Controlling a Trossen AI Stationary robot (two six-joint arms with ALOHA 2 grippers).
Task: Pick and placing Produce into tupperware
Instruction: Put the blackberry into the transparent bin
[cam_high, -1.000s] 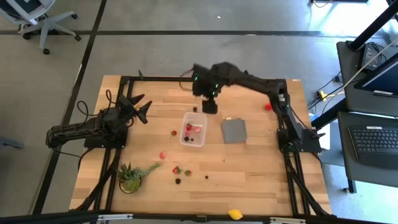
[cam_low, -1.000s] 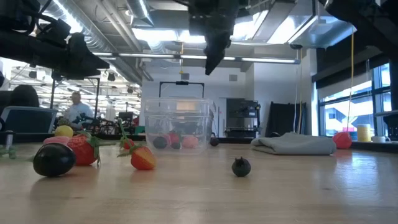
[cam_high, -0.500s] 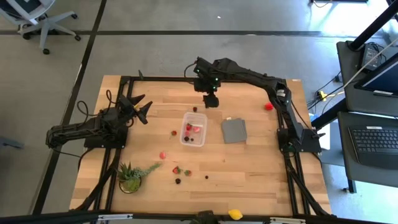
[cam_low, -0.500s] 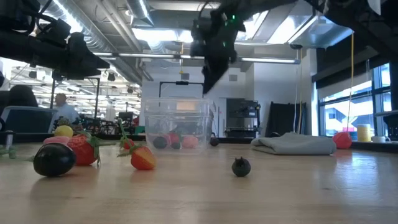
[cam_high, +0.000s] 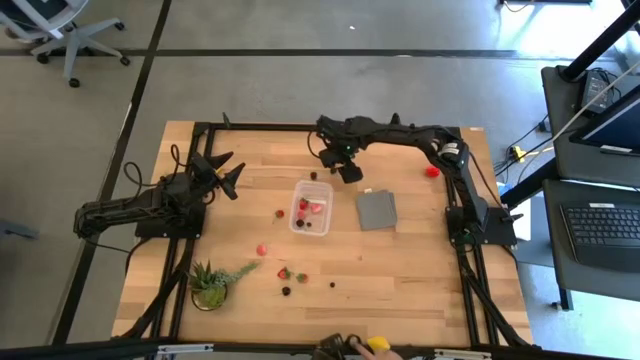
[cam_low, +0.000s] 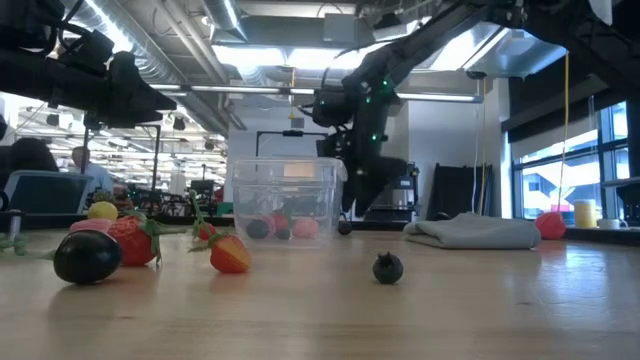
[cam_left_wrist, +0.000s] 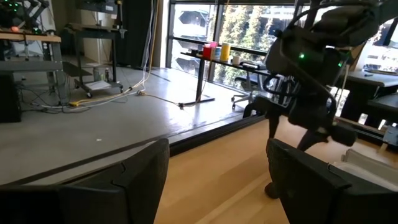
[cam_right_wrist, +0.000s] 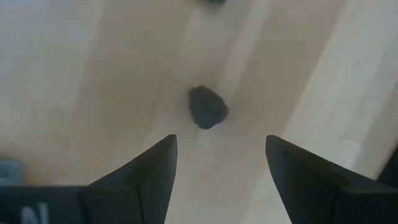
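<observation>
The clear tupperware (cam_high: 310, 208) stands mid-table with red and dark produce pieces inside. Loose produce lies around it: strawberries (cam_high: 284, 273), dark berries (cam_high: 333, 284) and a yellow piece (cam_high: 378, 344) at the near edge. My right gripper (cam_high: 348, 172) hangs low just past the tub's far right corner, pointing steeply down, open. In the right wrist view a small dark berry (cam_right_wrist: 207, 107) lies on the wood just ahead of its open fingers (cam_right_wrist: 217, 174), untouched. My left gripper (cam_high: 225, 175) waits open at the table's left, pointing level.
A flat grey square (cam_high: 376, 210) lies right of the tub. A green potted plant (cam_high: 210, 283) stands near the front left. A red piece (cam_high: 431, 171) sits by the right arm's frame. Black rails border the table on the left, right and far sides.
My right gripper has come down from high above the tub to just over the table beyond the tub's far right corner, drifting slightly toward the right edge and rolling its wrist. Its fingers stay open. Nothing on the table has moved.
</observation>
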